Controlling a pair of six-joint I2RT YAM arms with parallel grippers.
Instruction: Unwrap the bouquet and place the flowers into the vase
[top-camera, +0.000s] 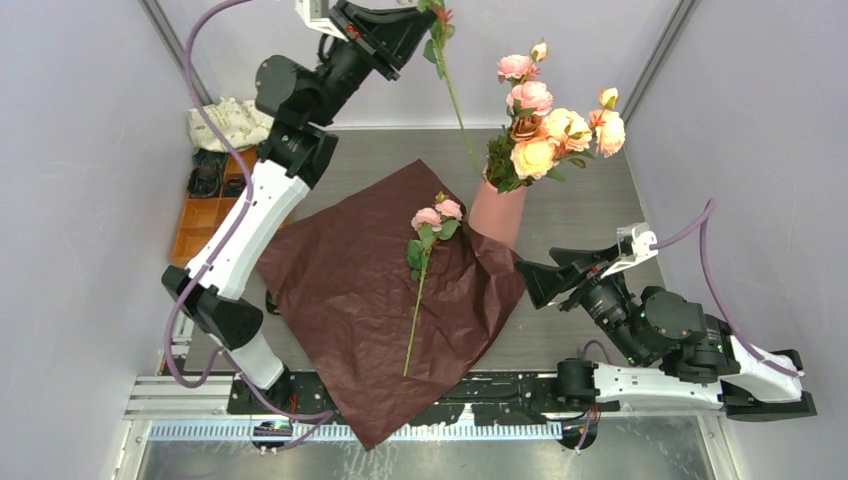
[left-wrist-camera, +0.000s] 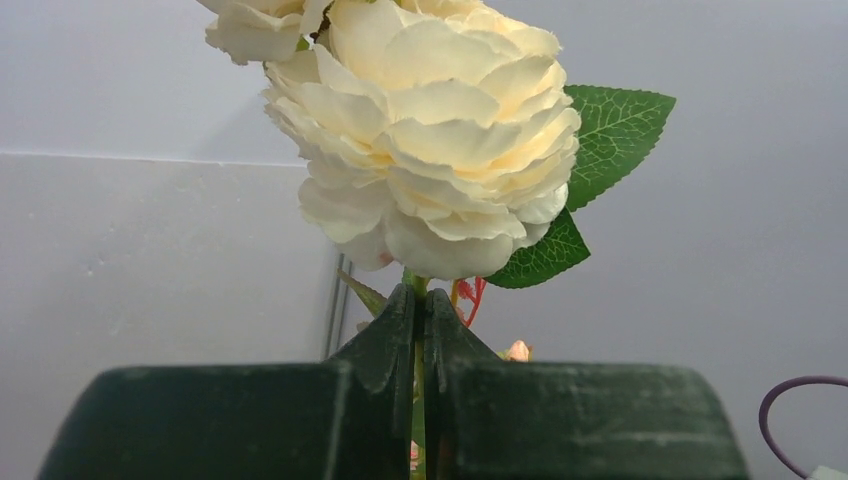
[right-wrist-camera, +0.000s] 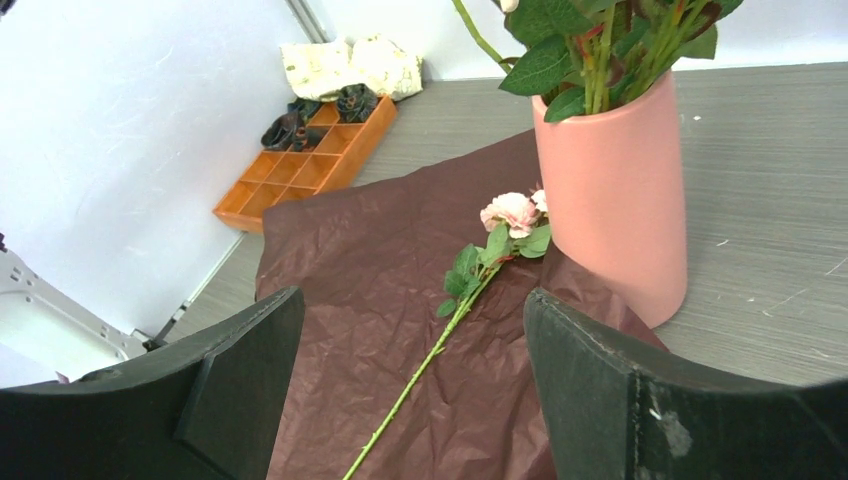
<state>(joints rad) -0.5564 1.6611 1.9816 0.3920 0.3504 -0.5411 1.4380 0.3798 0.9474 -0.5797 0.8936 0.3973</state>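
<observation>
The left end effector (left-wrist-camera: 420, 330) is closed on the thin green stem of a cream rose (left-wrist-camera: 430, 130), with the pinch taken just under the head and beside a broad green leaf. It is held high above the far edge of the tabletop (top-camera: 590, 200). From there the stem slants down toward the mouth of the vase (top-camera: 497, 212); whether its foot is already inside the rim cannot be told. The right end effector (top-camera: 542, 270) is open and holds nothing. It is well above the right side of the tabletop, with its jaws turned toward the vase and the paper (top-camera: 350, 300).

The vase stands upright a little right of the middle, toward the far edge, and its base rests on a corner of the paper. A bunch of flowers (top-camera: 545, 125) is already in it. One pink rose (top-camera: 432, 216) lies flat on the paper, with its head just beside the vase and its stem running toward the near edge. The paper is spread open across the middle and hangs over the near edge. An orange tray (top-camera: 195, 235) and a cloth bundle (top-camera: 230, 122) sit by the far left corner.

The flowers are judged to be light and top-heavy. Their stems look thin and springy, and their fabric heads look easily crushed. The lying rose is best gripped on bare stem below the leaves. The crinkled sheet beneath it may be caught by a low pinch.
</observation>
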